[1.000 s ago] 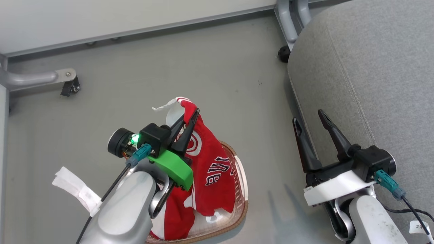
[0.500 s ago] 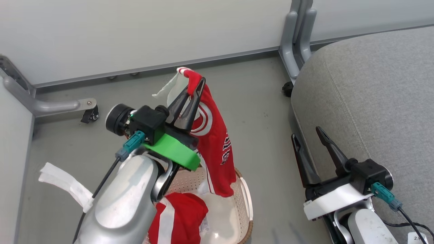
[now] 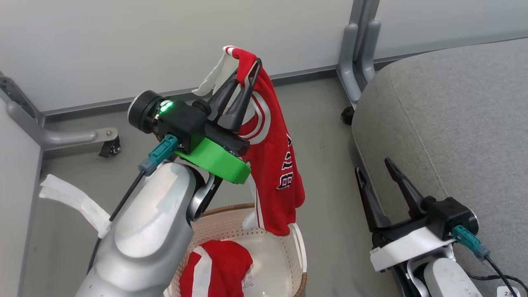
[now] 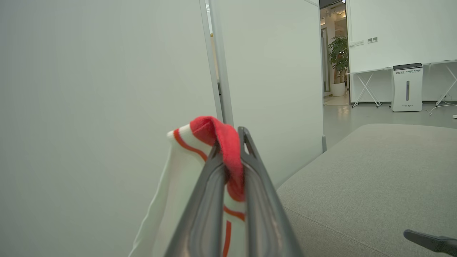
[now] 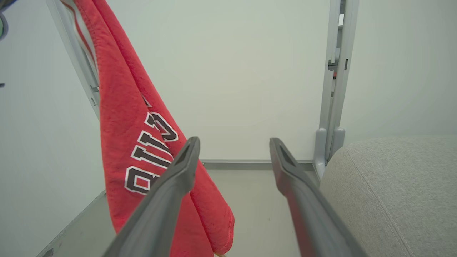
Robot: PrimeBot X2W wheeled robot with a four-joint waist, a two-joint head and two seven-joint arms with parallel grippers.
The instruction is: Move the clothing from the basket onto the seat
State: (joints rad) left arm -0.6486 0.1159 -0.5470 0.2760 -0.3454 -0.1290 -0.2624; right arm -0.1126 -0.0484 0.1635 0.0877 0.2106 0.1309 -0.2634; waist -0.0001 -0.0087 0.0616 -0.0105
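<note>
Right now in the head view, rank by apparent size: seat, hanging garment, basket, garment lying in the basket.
seat
hanging garment and basket: unranked, garment nearer camera, basket partly hidden
garment lying in the basket

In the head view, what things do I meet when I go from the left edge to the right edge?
Small black wheel → left gripper → red shirt that it holds → right gripper → grey seat.
</note>
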